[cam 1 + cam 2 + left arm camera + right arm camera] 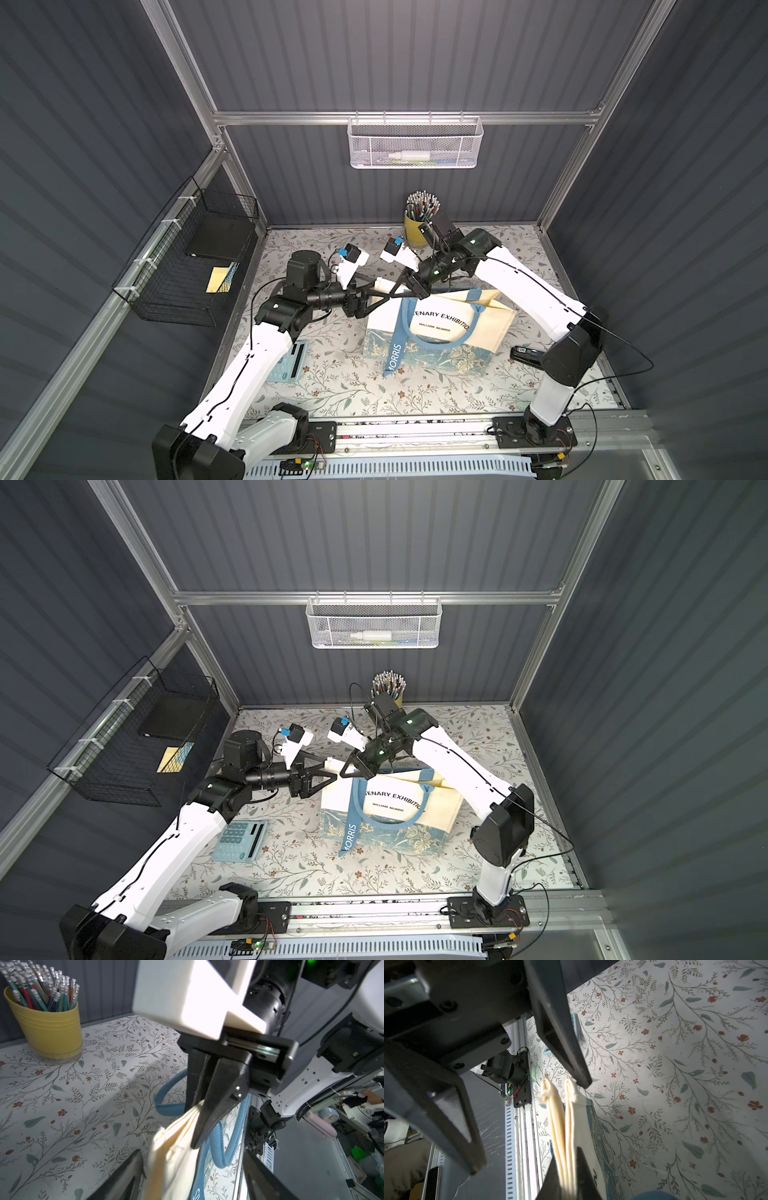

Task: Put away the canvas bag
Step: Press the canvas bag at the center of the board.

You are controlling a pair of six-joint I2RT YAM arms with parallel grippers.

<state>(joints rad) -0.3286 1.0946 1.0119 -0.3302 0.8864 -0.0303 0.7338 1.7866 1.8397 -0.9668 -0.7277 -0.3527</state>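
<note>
Nearest me, on the left of the desk [353, 390], lies a pale-blue calculator [241, 840]. A small black object [525, 355] that I cannot identify sits at the near right.

In the middle, a little to the right, is the canvas bag [490, 328]. Its blue-and-gold band faces the near edge, and a blue strap [397, 332] is draped across the printed front. The bag's far left top corner is raised off the desk.

My right pincer [420, 291] is clamped on the folded cream cloth of that corner. My left pincer [388, 296] reaches in from the left with its jaws apart, one on either side of the same corner. One fingertip is just beside the cloth.

Farther back, a yellow cup of pencils [415, 232] stands by the far wall. A white mesh basket [415, 143] hangs on that wall, and a black wire basket [187, 270] hangs on the left wall.
</note>
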